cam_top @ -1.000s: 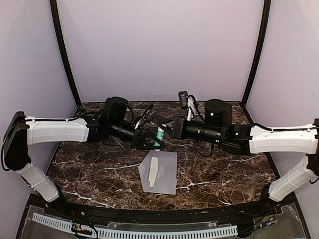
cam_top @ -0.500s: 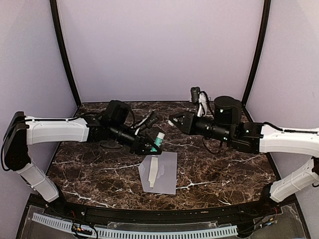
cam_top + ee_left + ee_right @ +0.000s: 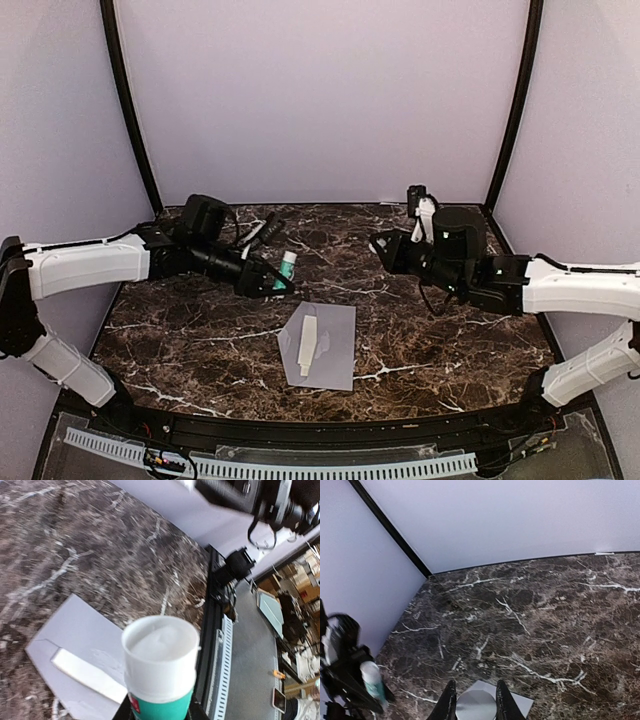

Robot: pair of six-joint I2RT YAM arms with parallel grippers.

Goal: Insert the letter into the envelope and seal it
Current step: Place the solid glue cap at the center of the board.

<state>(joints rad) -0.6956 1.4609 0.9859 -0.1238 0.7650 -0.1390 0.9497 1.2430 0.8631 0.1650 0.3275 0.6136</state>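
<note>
Envelope (image 3: 336,346): pale grey-lavender, flat on the marble table (image 3: 450,340) at front centre, clear of both grippers.
White strip (image 3: 308,347): lies lengthwise on the envelope's left part.
Left gripper (image 3: 279,279): clenched on a glue stick (image 3: 286,267) with a teal body and white top, held above the table behind and left of the envelope.
Right gripper (image 3: 381,243): grasps a round pale piece (image 3: 476,708); I cannot tell what it is.
Overhead view only: both arms reach inward, well apart.
Left wrist view only: the stick's white top seen close, with the envelope beneath.
Right wrist view only: the pale piece sits between the fingers (image 3: 449,700), and an envelope corner shows beside it.
</note>
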